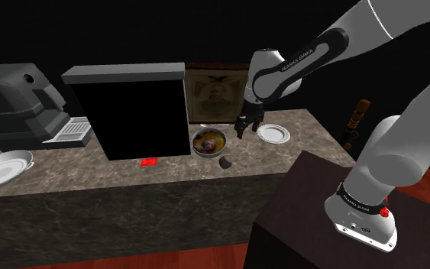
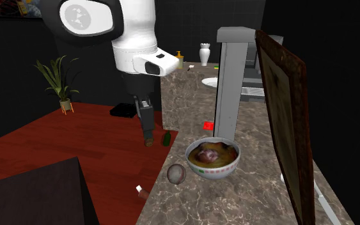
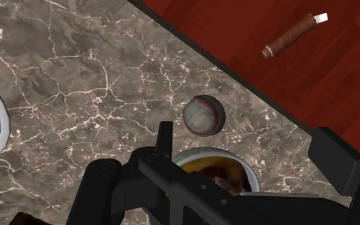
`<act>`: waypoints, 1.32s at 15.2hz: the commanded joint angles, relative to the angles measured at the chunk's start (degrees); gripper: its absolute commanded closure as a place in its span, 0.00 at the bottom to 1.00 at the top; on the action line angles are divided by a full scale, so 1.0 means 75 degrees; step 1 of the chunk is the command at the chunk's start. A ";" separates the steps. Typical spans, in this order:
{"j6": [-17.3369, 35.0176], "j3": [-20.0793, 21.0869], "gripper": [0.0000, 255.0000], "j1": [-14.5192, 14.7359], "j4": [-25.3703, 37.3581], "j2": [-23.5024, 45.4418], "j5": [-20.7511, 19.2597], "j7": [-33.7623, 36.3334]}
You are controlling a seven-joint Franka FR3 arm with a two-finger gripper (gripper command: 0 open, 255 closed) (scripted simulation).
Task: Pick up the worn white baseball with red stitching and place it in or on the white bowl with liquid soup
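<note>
Gripper: black fingers spread wide with nothing between them; hanging above the counter, close over the bowl's edge in the wrist view.
Gripper, shoulder view: fingers pointing down, between the bowl and a small white plate.
Baseball: scuffed grey-white with red stitching, resting on the counter, free of the fingers.
Baseball position: just beside the bowl, between it and the counter's front edge; apart from the bowl in the second exterior view.
Bowl: white, upright, holding yellowish soup with a dark purplish lump in the middle.
Bowl, other views: next to the black box; rim partly hidden behind the hand in the wrist view.
Counter: brown marble with pale veins.
Floor: red wood, with a brown stick lying on it.
Red tag: flat on the counter before the black box.
Framed portrait: leaning at the back, behind the bowl.
</note>
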 commanded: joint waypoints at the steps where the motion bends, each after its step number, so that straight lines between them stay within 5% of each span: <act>1: 0.0604 0.0017 0.00 0.0044 0.0150 0.0697 0.0095 -0.0073; 15: 0.3288 0.0259 0.00 0.0029 0.2273 0.5208 0.0678 -0.0635; 20: 0.3635 0.0350 0.00 -0.0008 0.2501 0.5776 0.0740 -0.0697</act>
